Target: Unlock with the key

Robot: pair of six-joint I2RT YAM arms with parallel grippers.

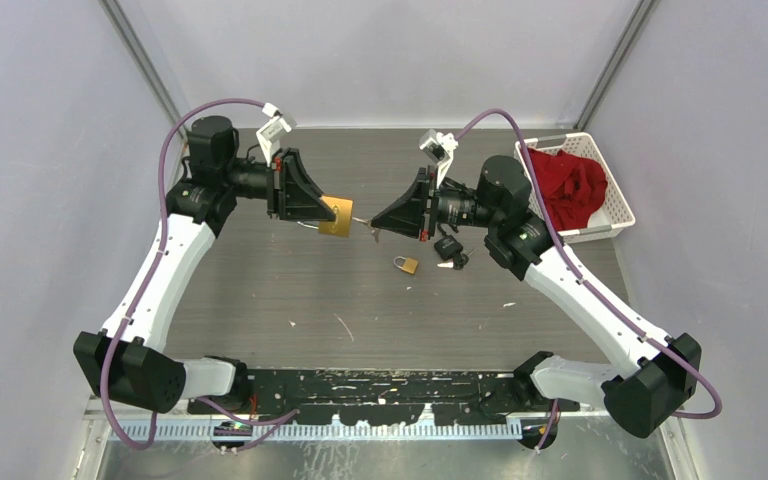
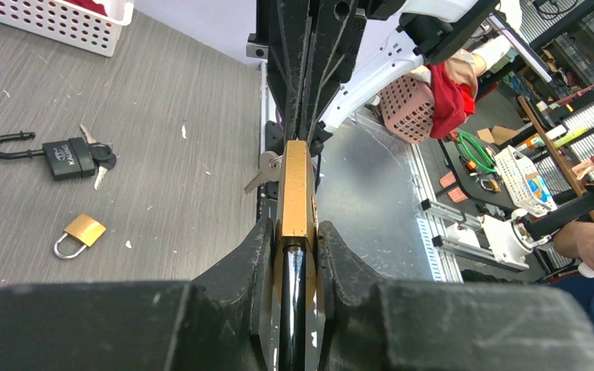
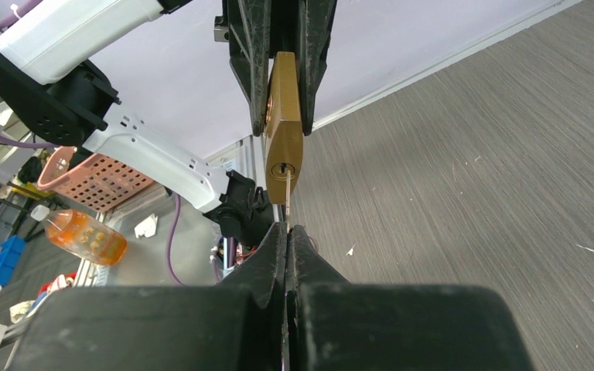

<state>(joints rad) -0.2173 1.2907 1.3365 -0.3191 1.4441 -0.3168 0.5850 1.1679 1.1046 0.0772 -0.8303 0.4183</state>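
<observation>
My left gripper (image 1: pixel 318 205) is shut on a large brass padlock (image 1: pixel 337 215) and holds it above the table; in the left wrist view the padlock (image 2: pixel 295 189) sits edge-on between the fingers (image 2: pixel 249 255), its steel shackle running back into the grip. My right gripper (image 1: pixel 380 228) is shut on a thin silver key (image 3: pixel 287 197), seen edge-on in the right wrist view, its tip at the keyhole in the padlock's underside (image 3: pixel 282 147). In the left wrist view a second key shows beside the padlock's far end.
A small brass padlock (image 1: pixel 406 264) and a black padlock with keys (image 1: pixel 449 249) lie on the table below the right gripper. A white basket (image 1: pixel 615 195) holding red cloth stands at the back right.
</observation>
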